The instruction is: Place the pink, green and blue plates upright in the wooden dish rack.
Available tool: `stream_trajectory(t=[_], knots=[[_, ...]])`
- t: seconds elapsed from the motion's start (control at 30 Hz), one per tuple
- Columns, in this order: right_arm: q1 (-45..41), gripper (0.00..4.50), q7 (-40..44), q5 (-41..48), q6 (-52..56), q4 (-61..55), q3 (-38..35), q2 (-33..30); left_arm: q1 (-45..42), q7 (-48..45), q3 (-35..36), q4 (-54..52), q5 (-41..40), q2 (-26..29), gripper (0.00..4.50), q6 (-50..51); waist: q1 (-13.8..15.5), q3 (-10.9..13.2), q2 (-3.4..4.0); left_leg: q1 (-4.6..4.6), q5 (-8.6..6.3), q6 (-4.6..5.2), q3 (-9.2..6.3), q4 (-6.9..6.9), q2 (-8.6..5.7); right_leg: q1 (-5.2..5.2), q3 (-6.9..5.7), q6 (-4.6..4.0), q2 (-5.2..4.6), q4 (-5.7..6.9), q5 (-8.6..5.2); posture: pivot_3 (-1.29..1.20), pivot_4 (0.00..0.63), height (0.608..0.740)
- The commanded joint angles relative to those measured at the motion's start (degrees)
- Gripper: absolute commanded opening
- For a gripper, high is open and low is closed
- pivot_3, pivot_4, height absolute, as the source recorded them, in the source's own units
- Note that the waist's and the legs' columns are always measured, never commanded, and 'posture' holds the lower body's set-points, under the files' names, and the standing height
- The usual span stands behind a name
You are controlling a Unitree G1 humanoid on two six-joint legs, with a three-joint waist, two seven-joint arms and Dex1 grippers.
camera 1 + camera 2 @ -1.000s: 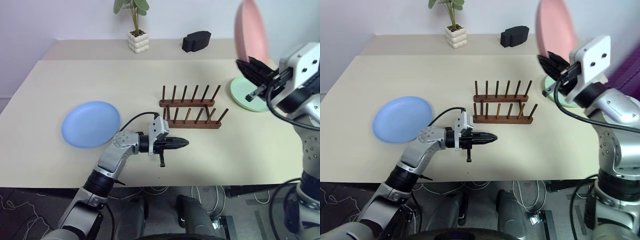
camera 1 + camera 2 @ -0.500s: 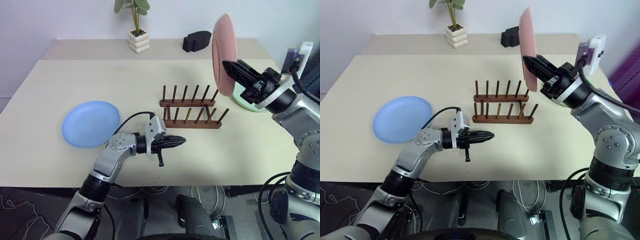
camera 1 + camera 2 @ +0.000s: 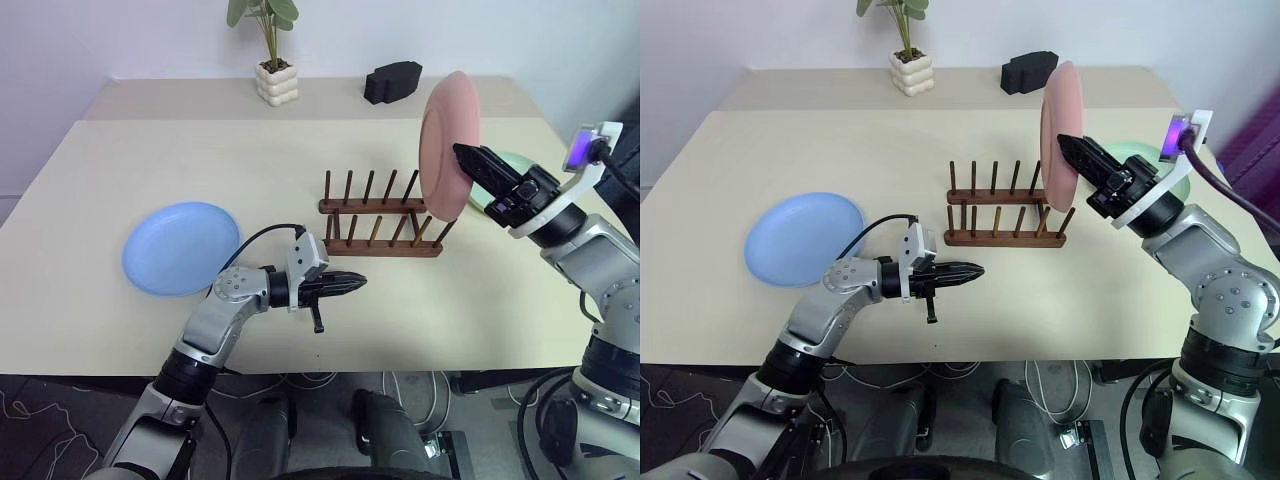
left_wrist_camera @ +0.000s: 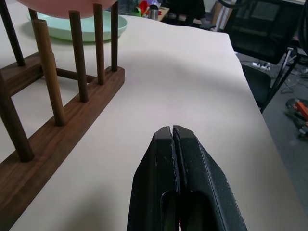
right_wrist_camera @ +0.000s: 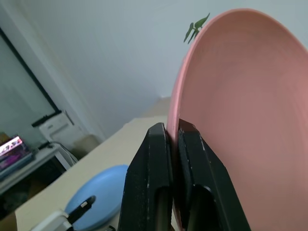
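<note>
My right gripper [image 3: 462,152] is shut on the rim of the pink plate [image 3: 445,140] and holds it upright, edge towards me, just above the right end of the wooden dish rack [image 3: 380,225]. The rack holds no plates. Lying flat behind my right arm, the green plate [image 3: 1140,155] is partly hidden. At the table's left lies the blue plate [image 3: 182,248]. In front of the rack, my left gripper [image 3: 358,283] hovers low over the table, shut on nothing and pointing right.
A potted plant [image 3: 275,80] and a black block [image 3: 392,82] stand at the back of the table. The table's right edge [image 4: 240,67] lies well past the rack, with chairs and cables on the floor beyond.
My right gripper has rolled the pink plate from tilted high above the table to upright, and lowered it leftward to the rack's right end. The left gripper has stayed put.
</note>
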Motion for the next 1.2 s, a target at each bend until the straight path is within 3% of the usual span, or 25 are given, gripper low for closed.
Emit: stream_trajectory(t=[0.03, 0.23, 0.33, 0.53, 0.67, 0.83, 1.0, 1.1, 1.2], knots=[[0.4, 0.05, -0.2, 1.6, -0.9, 0.0, -1.0, -0.4, 0.0, -0.1, 0.8, -2.2, -1.6, -0.1, 0.0, -0.1, 0.0, 0.0, 0.0, 0.0, 0.0, 0.0, 0.0, 0.0, 0.0, 0.0, 0.0, 0.0, 0.01, 0.0, 0.0, 0.0, 0.15, 0.736], [2.2, 0.05, 0.9, 0.8, -2.6, 1.9, -1.1, 0.2, -0.1, 0.3, 0.6, -2.5, -1.8, -0.2, 0.0, 0.2, 0.0, 0.0, 0.0, 0.0, -0.01, 0.01, 0.0, 0.0, 0.0, 0.0, 0.0, 0.0, 0.01, 0.0, 0.0, 0.0, 0.15, 0.736], [1.6, 0.99, 0.2, -0.1, -4.3, 3.5, -1.5, 0.3, -0.2, 0.5, 0.6, -2.4, -1.8, -0.3, 0.0, 0.3, 0.0, 0.0, 0.0, 0.0, -0.01, 0.01, 0.0, 0.0, 0.0, 0.0, 0.0, 0.0, 0.01, 0.0, 0.0, 0.0, 0.15, 0.736], [0.9, 4.0, -1.4, -4.7, -8.2, 5.0, -1.1, -0.3, -0.1, 0.4, 0.6, -2.0, -1.7, -0.3, 0.0, 0.1, 0.0, 0.0, 0.01, 0.0, -0.01, 0.01, 0.01, 0.0, 0.0, -0.01, 0.0, 0.0, 0.01, -0.01, 0.0, 0.0, 0.15, 0.736], [0.6, 4.0, -2.4, -7.6, -12.2, 4.0, -3.0, -1.1, 0.1, 0.3, 0.7, -1.9, -1.7, -0.2, 0.0, -0.1, 0.0, 0.0, 0.01, 0.0, -0.01, 0.01, 0.01, 0.0, -0.01, -0.01, 0.0, 0.0, 0.01, -0.01, 0.0, 0.0, 0.15, 0.736], [-0.2, 4.0, -9.9, -16.7, -18.6, 8.7, -7.2, -3.9, 0.3, 0.3, 0.6, -1.9, -1.8, -0.3, 0.0, -0.1, 0.2, 0.0, 0.01, -0.02, -0.01, 0.01, 0.03, 0.0, -0.04, -0.01, 0.01, 0.0, 0.0, -0.03, 0.0, 0.0, 0.15, 0.736], [2.9, 4.0, -14.7, -31.9, -20.4, 15.7, -3.5, -10.4, -0.1, 0.1, 0.4, -1.4, -1.7, -0.6, 0.0, -0.4, 0.1, 0.0, 0.04, -0.02, -0.01, 0.02, 0.07, 0.0, -0.07, -0.01, 0.02, -0.01, -0.02, -0.05, -0.01, 0.0, 0.15, 0.736], [3.5, 4.0, -14.5, -41.8, -21.8, 18.0, 2.8, -14.4, -0.5, -0.1, 0.2, -0.9, -1.5, -0.9, 0.0, -0.6, -0.3, 0.0, 0.18, 0.01, -0.02, 0.04, 0.12, 0.0, -0.07, -0.02, 0.05, -0.01, -0.01, -0.03, -0.01, 0.0, 0.15, 0.736], [3.4, 4.0, -12.1, -44.2, -20.3, 18.8, 5.5, -15.2, -0.6, -0.1, 0.2, -0.8, -1.4, -1.0, 0.0, -0.7, -0.8, 0.0, 0.28, 0.02, -0.04, 0.08, 0.18, -0.01, -0.07, -0.06, 0.12, -0.01, 0.0, 0.0, -0.01, 0.0, 0.15, 0.736]])
